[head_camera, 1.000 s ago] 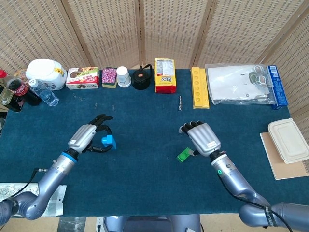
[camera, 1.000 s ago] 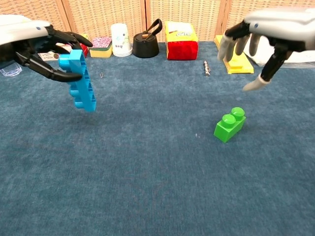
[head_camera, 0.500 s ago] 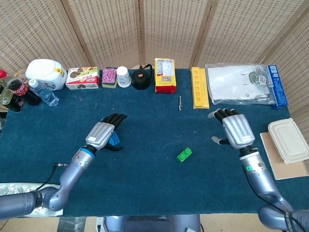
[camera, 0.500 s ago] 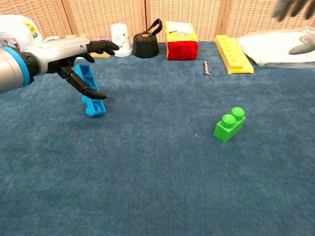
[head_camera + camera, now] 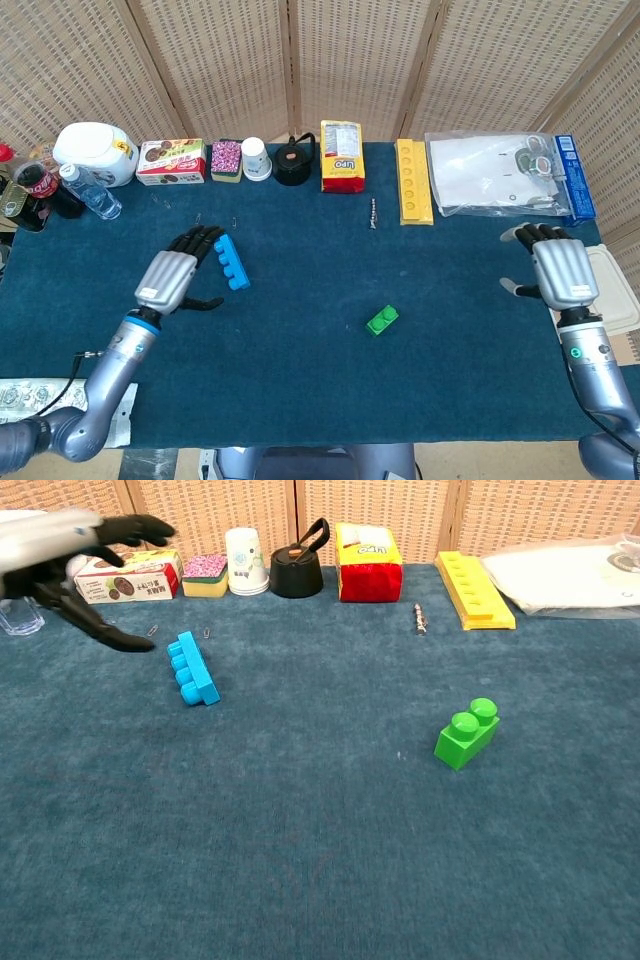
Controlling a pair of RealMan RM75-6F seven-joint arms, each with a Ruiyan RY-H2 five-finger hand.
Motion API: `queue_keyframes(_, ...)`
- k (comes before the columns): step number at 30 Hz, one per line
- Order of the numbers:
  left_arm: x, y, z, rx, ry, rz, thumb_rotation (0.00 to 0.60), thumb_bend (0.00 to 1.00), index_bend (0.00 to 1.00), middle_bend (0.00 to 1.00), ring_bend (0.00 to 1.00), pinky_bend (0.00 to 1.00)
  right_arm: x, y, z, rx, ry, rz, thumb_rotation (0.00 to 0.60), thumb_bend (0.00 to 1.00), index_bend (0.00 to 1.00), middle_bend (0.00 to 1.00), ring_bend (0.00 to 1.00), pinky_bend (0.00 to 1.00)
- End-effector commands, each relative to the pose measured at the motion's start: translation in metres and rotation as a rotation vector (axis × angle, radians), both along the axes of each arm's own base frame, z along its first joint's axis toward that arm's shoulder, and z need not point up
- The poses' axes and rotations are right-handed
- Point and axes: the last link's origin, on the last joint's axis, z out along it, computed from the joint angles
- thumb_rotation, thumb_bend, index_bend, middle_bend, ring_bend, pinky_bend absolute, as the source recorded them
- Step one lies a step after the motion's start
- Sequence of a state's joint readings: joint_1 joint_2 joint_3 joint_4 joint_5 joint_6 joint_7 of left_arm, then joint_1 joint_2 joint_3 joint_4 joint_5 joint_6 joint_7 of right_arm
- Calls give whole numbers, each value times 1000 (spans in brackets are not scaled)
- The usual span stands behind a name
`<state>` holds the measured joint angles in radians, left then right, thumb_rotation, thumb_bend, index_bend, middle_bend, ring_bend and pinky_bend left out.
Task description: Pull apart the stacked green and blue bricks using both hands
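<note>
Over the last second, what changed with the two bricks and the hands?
The left hand let go of the blue brick, which it had held tilted above the table; the brick now lies flat on the blue cloth, and the hand has drawn back to the left, open. The right hand pulled away from the green brick to the table's right edge. The green brick and the items along the back stayed put.

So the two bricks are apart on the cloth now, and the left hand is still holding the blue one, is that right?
Not quite. The bricks are apart, but the left hand holds nothing: the blue brick lies on the cloth beside it, clear of its spread fingers. The chest view shows the gap. The green brick lies alone further right.
</note>
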<state>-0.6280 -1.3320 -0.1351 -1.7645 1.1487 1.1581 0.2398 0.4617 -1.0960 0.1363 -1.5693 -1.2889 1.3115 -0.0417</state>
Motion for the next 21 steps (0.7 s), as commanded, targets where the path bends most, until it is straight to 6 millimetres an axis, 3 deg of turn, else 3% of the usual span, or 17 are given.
queue_keyframes(1,-22,-15,21,52,-11,37,526,183,0,86,0,145,-10,4,7,-15,28,-29,600,0,374,382,331,347)
queue_keyframes(9,-81,-75,74,167,33,131,525,183,0,86,0,145,-41,44,20,-41,72,-153,600,0,394,382,331,347)
queue_keyframes(21,-121,-136,105,254,33,217,526,183,1,86,0,145,-43,98,16,-50,54,-198,600,0,419,408,348,351)
